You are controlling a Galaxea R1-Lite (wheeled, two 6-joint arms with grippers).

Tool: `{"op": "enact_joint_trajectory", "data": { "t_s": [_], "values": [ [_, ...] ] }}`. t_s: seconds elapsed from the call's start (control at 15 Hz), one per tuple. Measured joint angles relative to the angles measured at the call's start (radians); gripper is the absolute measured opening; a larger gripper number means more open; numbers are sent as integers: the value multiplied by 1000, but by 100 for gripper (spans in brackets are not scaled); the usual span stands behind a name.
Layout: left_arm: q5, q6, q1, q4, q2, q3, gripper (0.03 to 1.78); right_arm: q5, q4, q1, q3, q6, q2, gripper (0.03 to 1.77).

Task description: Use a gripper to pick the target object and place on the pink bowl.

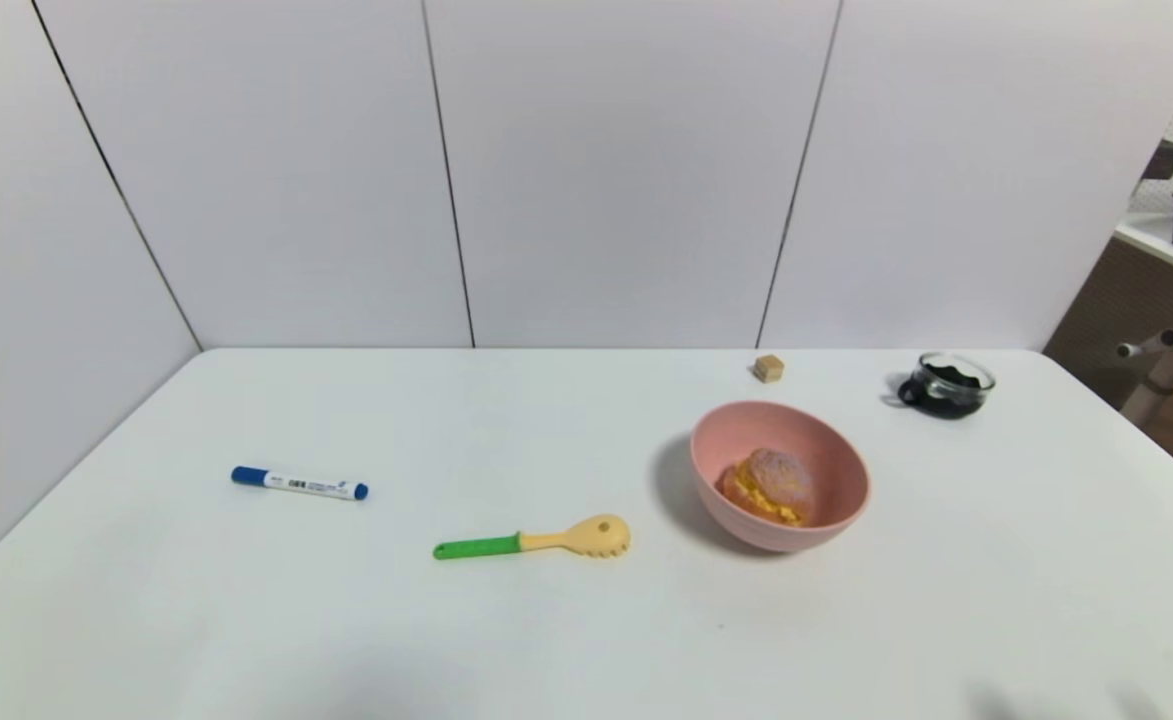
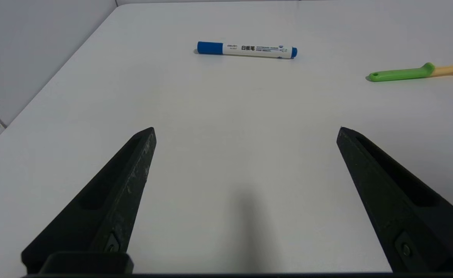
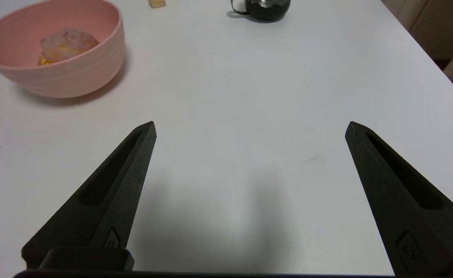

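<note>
Pastry sat inside the pink bowl, both pincers empty and spread wide.

The pastry [image 1: 770, 486] lay in the pink bowl [image 1: 836, 520] on the white surface [image 1: 546, 640], so the placing looked done. The right pincer [image 3: 249, 127] hung low over bare surface at the near right, spread wide with nothing between its tips, the bowl ahead of it toward the robot's left and well apart. It was the nearer arm. The left pincer [image 2: 245, 131], equally wide and empty, sat parked over the near left, facing a blue marker [image 2: 246, 50] and a green-handled spoon [image 2: 419, 71]. A tan cube [image 1: 768, 368] and a glass cup [image 1: 951, 384] stood beyond the bowl.
</note>
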Motion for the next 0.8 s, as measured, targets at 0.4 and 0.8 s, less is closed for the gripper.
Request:
{"op": "enact_joint_trajectory", "data": {
  "t_s": [0.4, 0.8],
  "values": [
    [0, 0, 0, 0, 0, 0, 169, 0, 194, 41, 65, 21, -339, 169],
    [0, 0, 0, 0, 0, 0, 169, -6, 195, 44, 67, 57, -406, 169]
  ]
}}
